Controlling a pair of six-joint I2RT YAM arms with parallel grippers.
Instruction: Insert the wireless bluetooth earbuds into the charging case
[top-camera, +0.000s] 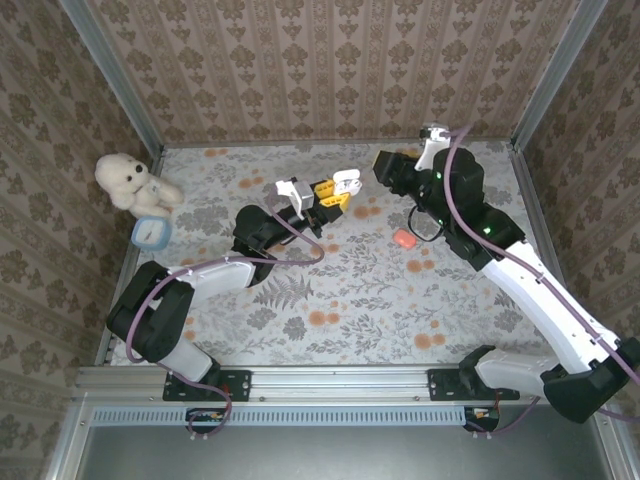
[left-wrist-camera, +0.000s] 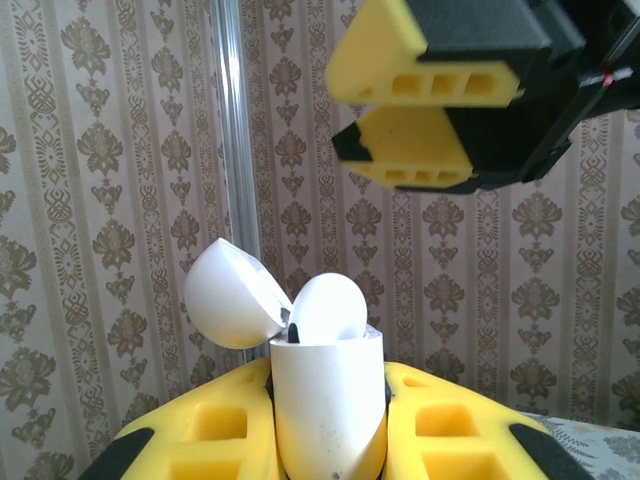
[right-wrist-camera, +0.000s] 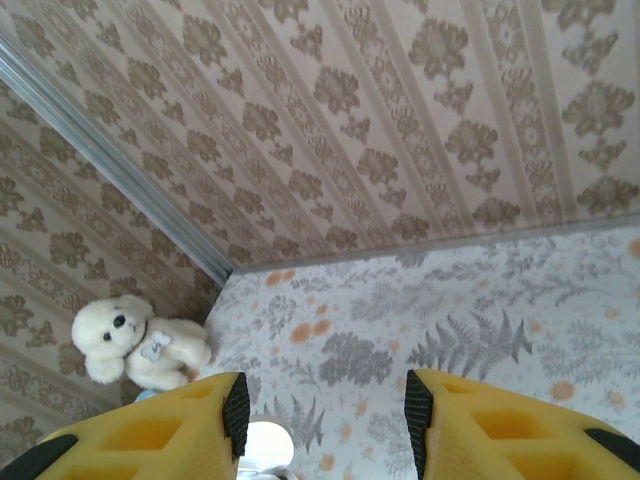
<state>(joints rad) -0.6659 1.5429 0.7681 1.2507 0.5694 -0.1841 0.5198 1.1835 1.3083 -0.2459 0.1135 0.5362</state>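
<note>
Left claw (left-wrist-camera: 330, 425) clamped tight on white charging case (left-wrist-camera: 328, 395), lid (left-wrist-camera: 232, 297) open to left, white earbud (left-wrist-camera: 328, 310) in case mouth. Right claw (right-wrist-camera: 325, 410) half open, empty, near case.

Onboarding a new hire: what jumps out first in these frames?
The open white charging case clamped in the left gripper over the table's far middle, lid flipped back, with the right gripper open close by it. Then the white teddy bear in the far-left corner.
</note>
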